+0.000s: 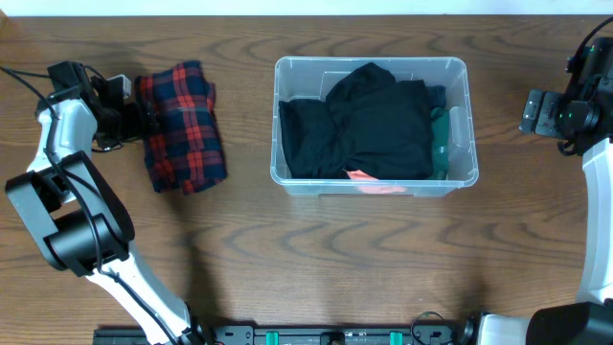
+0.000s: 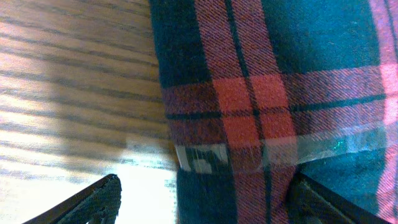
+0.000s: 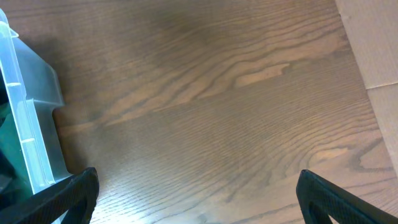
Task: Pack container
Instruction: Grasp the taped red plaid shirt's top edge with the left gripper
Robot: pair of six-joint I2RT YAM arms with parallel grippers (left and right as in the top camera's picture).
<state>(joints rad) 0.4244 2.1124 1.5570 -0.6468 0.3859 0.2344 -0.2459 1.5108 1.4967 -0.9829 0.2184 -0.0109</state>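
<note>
now the left gripper, jaws wide and empty, hangs over the plaid cloth's edge farthest from the container, cloth lying lengthwise along the container's left side, well apart.

A folded plaid cloth, red and dark blue, lies flat on the wooden table, with a clear tape strip across it

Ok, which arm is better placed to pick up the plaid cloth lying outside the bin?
Left. Its open end effector straddles the plaid cloth at its edge. The right end effector sits beyond the container, over bare table.
</note>
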